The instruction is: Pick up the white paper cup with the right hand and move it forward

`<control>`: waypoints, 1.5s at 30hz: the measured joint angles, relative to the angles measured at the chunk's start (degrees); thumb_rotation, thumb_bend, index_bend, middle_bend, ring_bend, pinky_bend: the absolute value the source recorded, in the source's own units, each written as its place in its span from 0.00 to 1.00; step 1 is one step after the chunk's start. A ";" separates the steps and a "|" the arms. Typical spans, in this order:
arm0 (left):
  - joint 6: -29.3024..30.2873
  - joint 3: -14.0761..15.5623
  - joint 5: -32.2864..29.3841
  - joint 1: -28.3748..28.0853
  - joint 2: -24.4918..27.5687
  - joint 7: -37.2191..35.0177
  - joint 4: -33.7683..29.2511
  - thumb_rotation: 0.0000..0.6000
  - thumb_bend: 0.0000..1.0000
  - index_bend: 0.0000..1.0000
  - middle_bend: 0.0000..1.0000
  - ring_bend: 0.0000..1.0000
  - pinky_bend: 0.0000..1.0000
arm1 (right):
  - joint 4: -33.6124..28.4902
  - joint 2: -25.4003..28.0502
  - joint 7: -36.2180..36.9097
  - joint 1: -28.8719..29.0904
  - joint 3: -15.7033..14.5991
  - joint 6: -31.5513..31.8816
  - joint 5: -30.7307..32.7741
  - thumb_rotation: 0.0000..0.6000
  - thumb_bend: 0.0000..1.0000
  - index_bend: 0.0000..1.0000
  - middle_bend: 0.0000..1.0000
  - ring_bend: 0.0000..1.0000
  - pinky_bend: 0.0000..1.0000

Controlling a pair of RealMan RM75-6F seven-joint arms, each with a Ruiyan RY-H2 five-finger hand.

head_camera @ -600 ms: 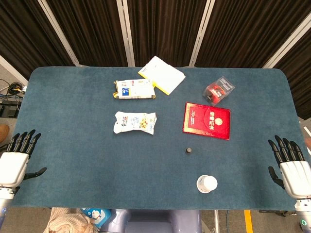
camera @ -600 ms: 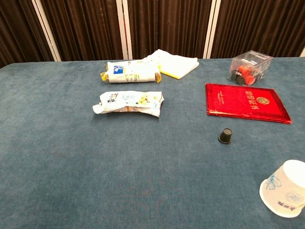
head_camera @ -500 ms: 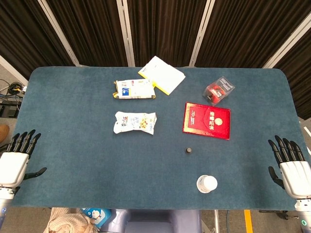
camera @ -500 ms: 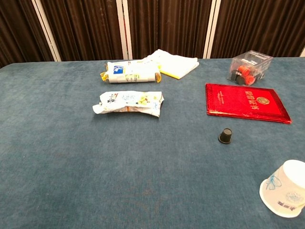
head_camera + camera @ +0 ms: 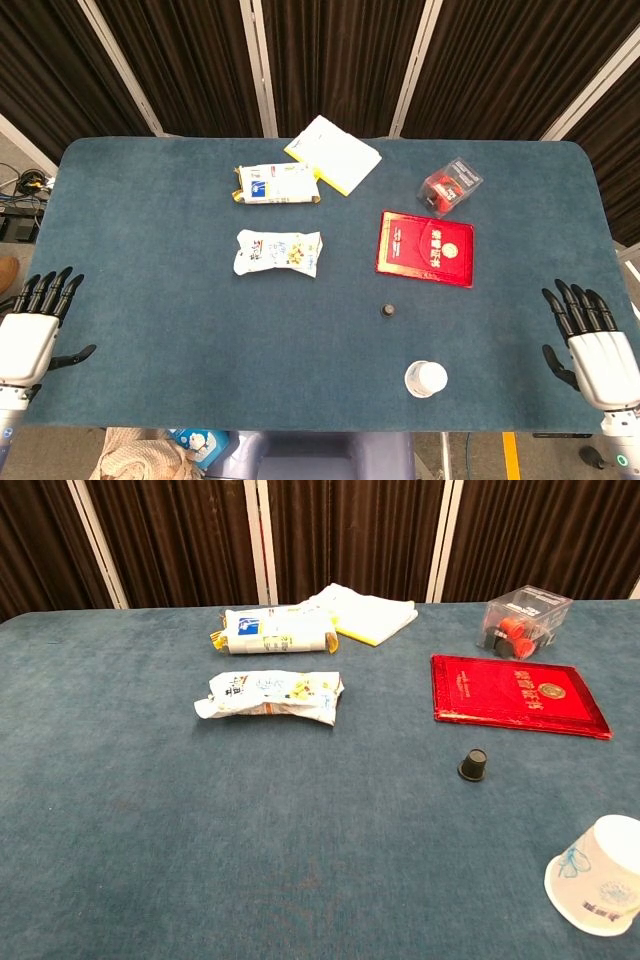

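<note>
1. Head view: dark pleated curtains behind; blue felt table point(image 5: 150, 270) below.
   - White paper cup point(image 5: 426, 379) near the near edge, right of centre, seen from above as a white disc; apparently upside down, base up.
   - Small black cap point(image 5: 387, 311) just beyond the cup; red booklet point(image 5: 426, 248) farther off.
   - Right hand point(image 5: 590, 342) at the near right edge, fingers spread and extended, holding nothing, well apart from the cup.
   - Left hand point(image 5: 33, 331) at the near left edge, likewise spread and empty.
   - Two snack packets point(image 5: 279, 252) and a white-and-yellow pad point(image 5: 333, 153) toward the far middle; a clear box point(image 5: 450, 186) with red contents far right.

2. Chest view: same curtains, same felt.
   - Cup point(image 5: 598, 876) at the near right corner, upside down, wide rim on the table, blue printing on the wall.
   - Neither hand visible here.

3. Handling, as a judgement:
   - Probably very light, thin-walled, easily crushed or tipped.
   - Best taken around the mid-wall with thumb opposing fingers, gentle squeeze only.
   - Forward path likely passes close to the black cap.
</note>
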 measured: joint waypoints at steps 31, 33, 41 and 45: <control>-1.30 -0.25 -1.40 -0.41 -0.23 0.73 -0.17 1.00 0.00 0.00 0.00 0.00 0.00 | -4.39 3.07 3.36 14.23 -10.33 -16.90 -22.00 1.00 0.35 0.00 0.06 0.10 0.24; -1.31 -0.22 -1.35 -0.42 -0.24 0.76 -0.19 1.00 0.00 0.00 0.00 0.00 0.00 | -4.87 2.67 2.58 14.48 -10.37 -18.41 -20.95 1.00 0.35 0.00 0.05 0.10 0.24; -1.27 -0.13 -1.23 -0.44 -0.31 0.98 -0.21 1.00 0.00 0.00 0.00 0.00 0.00 | -4.77 -0.56 -1.19 15.15 -10.40 -23.79 -16.70 1.00 0.35 0.00 0.05 0.10 0.24; -1.34 -0.13 -1.33 -0.44 -0.27 0.81 -0.31 1.00 0.00 0.00 0.00 0.00 0.00 | -4.52 -1.72 -2.69 15.37 -10.28 -25.62 -14.68 1.00 0.35 0.00 0.05 0.10 0.25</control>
